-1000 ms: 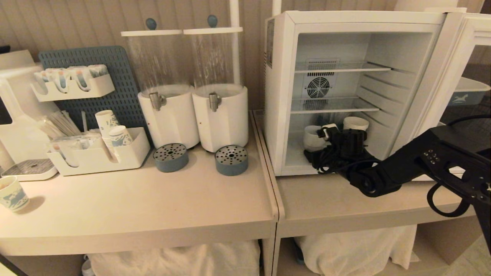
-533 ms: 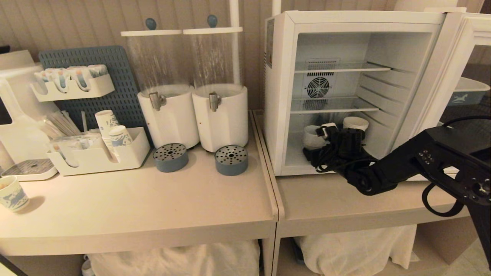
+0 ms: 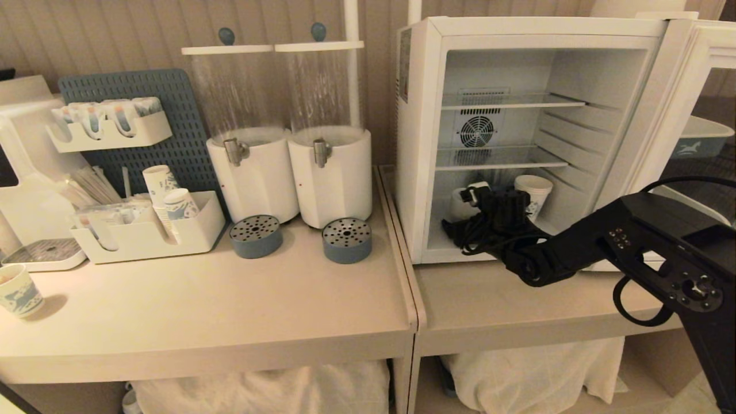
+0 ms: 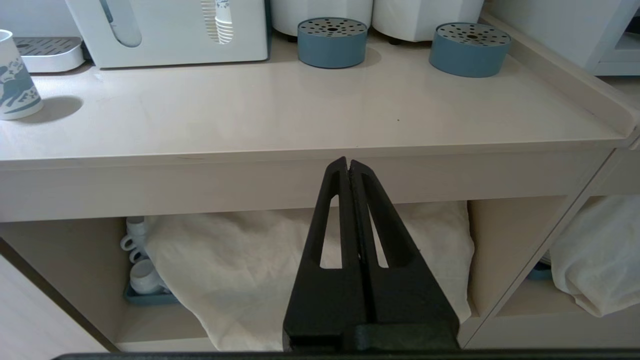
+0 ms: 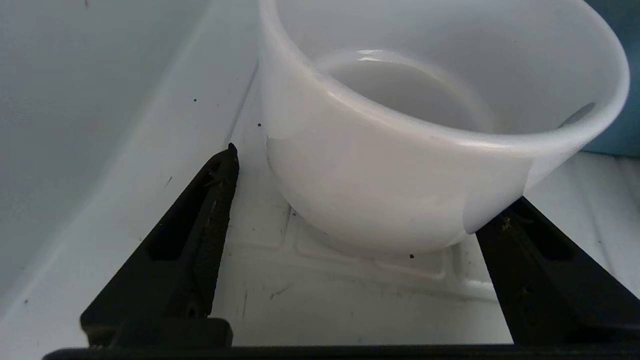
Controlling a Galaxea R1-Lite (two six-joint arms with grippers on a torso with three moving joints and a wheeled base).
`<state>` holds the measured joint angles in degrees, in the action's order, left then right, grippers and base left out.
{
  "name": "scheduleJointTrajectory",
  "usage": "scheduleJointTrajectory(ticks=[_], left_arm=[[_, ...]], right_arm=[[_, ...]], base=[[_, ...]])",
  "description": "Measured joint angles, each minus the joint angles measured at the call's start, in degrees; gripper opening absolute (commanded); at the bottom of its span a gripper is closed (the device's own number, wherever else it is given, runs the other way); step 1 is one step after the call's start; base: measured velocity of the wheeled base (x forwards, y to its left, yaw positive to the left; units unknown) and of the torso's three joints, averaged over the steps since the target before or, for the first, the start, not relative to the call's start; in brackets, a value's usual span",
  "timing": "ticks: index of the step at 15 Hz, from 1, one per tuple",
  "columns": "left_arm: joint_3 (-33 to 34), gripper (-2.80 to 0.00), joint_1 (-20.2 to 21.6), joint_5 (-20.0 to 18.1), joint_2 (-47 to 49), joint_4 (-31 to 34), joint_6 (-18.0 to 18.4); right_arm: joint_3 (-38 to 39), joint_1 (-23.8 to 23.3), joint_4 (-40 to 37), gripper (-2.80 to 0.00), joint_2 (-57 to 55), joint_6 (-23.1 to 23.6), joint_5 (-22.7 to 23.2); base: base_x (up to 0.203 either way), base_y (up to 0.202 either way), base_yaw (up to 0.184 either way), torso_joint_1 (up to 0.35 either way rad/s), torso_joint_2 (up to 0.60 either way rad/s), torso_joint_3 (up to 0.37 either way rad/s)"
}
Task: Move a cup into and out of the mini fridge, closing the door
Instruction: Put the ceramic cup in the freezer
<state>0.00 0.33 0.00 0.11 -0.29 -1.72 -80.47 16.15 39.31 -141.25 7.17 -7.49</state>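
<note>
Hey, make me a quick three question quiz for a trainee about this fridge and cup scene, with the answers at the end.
1. True or false: the door of the mini fridge stands open.
2. Which level of the fridge holds the cup: A) top shelf, B) middle shelf, C) floor?
3. Fill in: the right claw has one finger on each ____ of the cup.

Key
1. True; it is swung out to the right.
2. C; the cup sits on the fridge floor, the wire shelves above it bare.
3. Side; the fingers are spread wide around the cup, the jaws not yet closed on it. The left claw hangs shut below the table edge.
</note>
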Motion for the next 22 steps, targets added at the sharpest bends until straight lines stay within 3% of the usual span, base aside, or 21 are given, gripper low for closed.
scheduleJointTrajectory(ticks=[22], left_arm=[[0.0, -2.80, 0.0, 0.0, 0.0, 0.0, 0.0]], right_arm=[[7.5, -0.2, 0.6, 0.00, 7.1, -0.2, 0.1]], base=[[0.000, 0.000, 0.000, 0.000, 0.00, 0.000]])
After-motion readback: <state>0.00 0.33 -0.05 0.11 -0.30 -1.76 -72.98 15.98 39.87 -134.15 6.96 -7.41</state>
